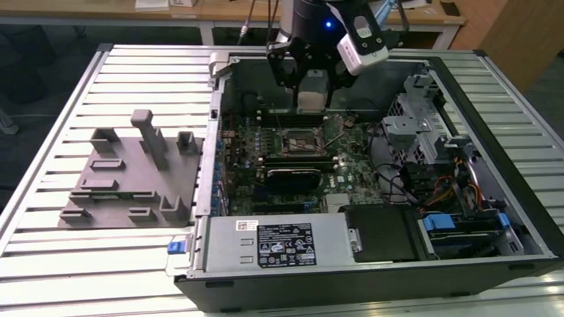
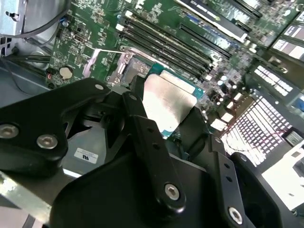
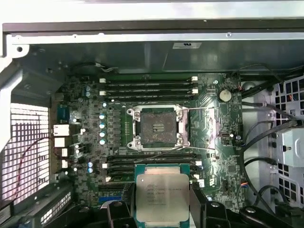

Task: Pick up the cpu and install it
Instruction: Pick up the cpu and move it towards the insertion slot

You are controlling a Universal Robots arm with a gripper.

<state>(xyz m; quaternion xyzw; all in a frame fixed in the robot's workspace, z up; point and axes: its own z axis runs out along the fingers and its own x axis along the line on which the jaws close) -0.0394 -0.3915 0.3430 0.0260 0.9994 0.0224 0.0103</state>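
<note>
The cpu (image 3: 162, 197) is a flat square chip with a silvery metal top on a green edge, and my gripper (image 3: 161, 211) is shut on it from two sides. In the exterior view the gripper (image 1: 312, 100) hangs over the back of the open computer case, with the cpu (image 1: 311, 98) held above the motherboard. The dark metal-framed socket (image 3: 156, 126) lies open and bare a short way beyond the chip. It appears again in the exterior view as the socket (image 1: 300, 140), below and in front of the gripper. In the second wrist view the cpu (image 2: 167, 100) sits between the black fingers (image 2: 142, 128).
Memory slots (image 3: 147, 88) run along both sides of the socket. A power supply (image 1: 282, 244) with a printed label fills the case's front. Drive bays and cables (image 1: 440, 178) crowd the exterior view's right. A grey fixture (image 1: 123, 175) stands on the slatted table (image 1: 132, 72) outside the case.
</note>
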